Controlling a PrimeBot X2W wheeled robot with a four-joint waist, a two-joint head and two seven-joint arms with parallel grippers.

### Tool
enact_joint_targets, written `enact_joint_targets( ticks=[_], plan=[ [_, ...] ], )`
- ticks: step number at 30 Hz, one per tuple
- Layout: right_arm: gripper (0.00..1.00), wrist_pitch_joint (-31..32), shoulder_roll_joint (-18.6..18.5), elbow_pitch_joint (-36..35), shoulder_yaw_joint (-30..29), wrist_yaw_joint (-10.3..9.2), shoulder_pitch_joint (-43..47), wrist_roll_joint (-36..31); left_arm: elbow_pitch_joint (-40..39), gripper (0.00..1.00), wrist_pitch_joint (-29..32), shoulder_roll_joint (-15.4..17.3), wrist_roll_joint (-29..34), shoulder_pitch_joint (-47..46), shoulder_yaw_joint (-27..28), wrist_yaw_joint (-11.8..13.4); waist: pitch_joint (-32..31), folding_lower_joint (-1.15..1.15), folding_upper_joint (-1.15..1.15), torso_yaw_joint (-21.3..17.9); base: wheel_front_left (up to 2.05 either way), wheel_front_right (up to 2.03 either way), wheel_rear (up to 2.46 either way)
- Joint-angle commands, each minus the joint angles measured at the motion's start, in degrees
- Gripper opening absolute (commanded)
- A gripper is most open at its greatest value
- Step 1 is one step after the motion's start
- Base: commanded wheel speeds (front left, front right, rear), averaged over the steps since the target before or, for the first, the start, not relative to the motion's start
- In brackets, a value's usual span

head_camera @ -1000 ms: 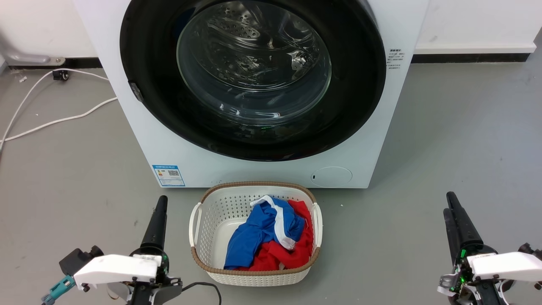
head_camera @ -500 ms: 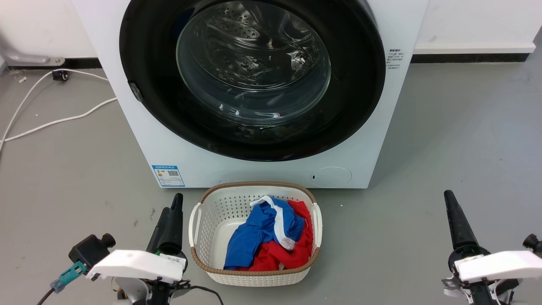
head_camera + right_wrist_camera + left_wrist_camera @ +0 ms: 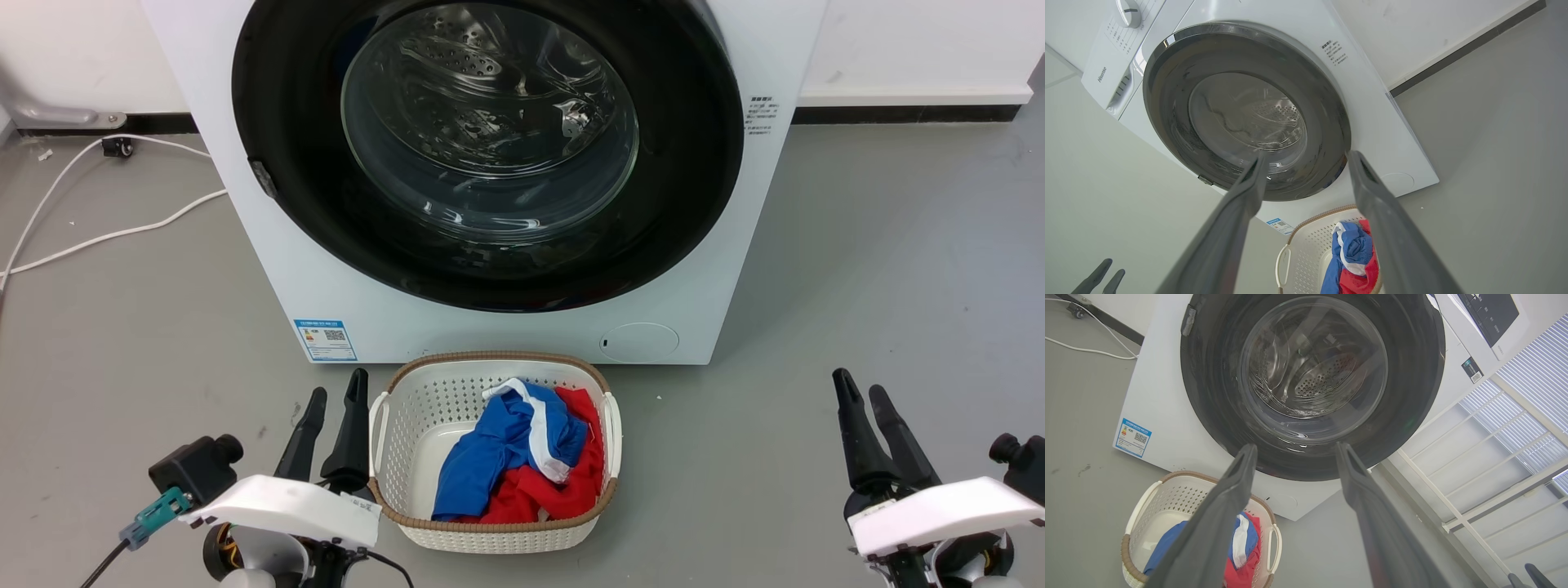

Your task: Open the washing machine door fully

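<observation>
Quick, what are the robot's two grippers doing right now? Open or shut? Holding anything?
Left gripper: open, holding nothing.
Right gripper: open, holding nothing.

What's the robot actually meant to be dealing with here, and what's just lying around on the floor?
Part of the job:
washing machine door, shut
washing machine

Just lying about:
laundry basket
clothes inside it
white cable on the floor

We have bare floor (image 3: 882, 261) open on either side of the washing machine (image 3: 261, 269). A laundry basket (image 3: 490, 357) stands just before its shut door (image 3: 694, 188), in the middle; white cables (image 3: 167, 219) lie on the left floor.
</observation>
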Motion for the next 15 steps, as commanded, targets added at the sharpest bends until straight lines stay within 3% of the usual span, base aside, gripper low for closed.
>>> enact_joint_targets(
  ticks=[1, 15],
  plan=[
    [1.00, 0.05, -0.51, -1.14, 0.15, 0.10, -0.29, -1.77, -0.77, 1.00, -0.51, 0.60, 1.68, -1.33, -0.37, 0.19, -0.01, 0.00, 0.00, 0.01, 0.00, 0.00, 0.00],
    [1.00, 0.49, -0.26, -3.38, 0.20, 0.11, 0.80, -14.16, -1.05, 1.00, -2.87, 1.87, 12.44, -1.71, -2.09, 1.37, -0.26, 0.00, 0.00, -0.01, 0.00, 0.00, 0.00]
  ],
)
